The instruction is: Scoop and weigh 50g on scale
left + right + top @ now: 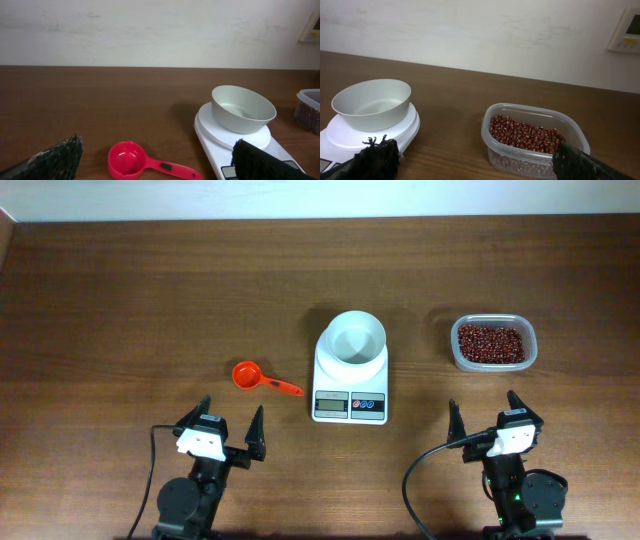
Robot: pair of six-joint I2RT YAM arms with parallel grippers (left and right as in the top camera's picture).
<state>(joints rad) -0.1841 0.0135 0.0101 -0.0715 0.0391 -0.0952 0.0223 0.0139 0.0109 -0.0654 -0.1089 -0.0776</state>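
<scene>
Nothing picked up yet. Left hand (232, 416) spread wide, empty; right hand (483, 406) same. Step now, imo: left hand goes for red scoop (250, 377). Pinch handle near its end, keep cup level.

Scale (350, 406) sits mid table (120, 300) w/ white bowl (356, 338) on top. It's ahead of and between both hands, well apart from each. Bean tub (453, 346) straight ahead of right hand.
</scene>
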